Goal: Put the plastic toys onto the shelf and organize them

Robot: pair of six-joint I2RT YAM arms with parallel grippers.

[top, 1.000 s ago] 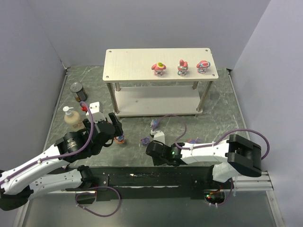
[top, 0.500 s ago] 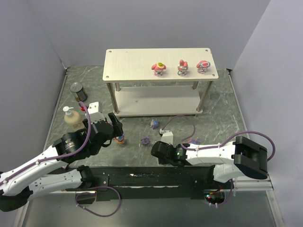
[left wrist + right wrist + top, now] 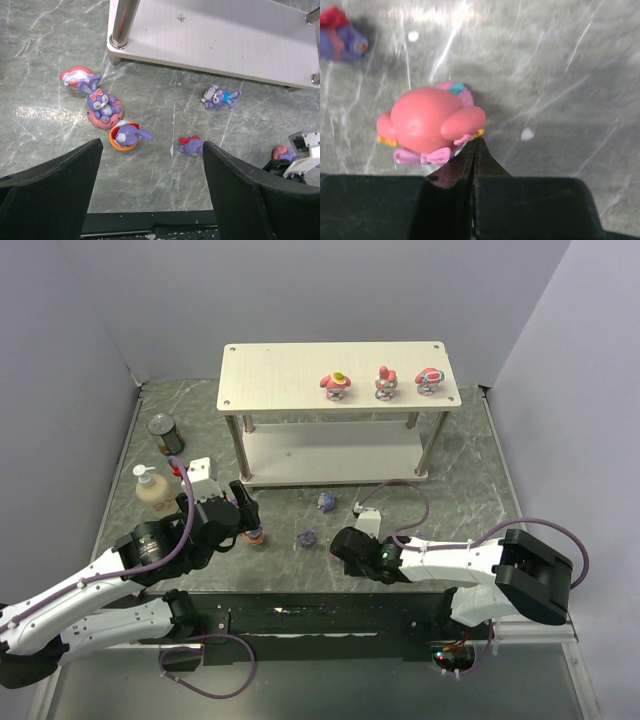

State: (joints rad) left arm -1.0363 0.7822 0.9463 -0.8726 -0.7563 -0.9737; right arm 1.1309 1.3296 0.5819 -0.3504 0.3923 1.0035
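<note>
Seeing right fingers (image 3: 460, 172) closed on nothing beside the pink toy (image 3: 427, 122), left fingers (image 3: 50, 185) wide; I reckon any nudge skids it away.

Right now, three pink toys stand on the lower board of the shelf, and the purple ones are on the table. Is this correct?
No: the top external view shows the three pink toys on the top board of the shelf. The rest holds.
</note>
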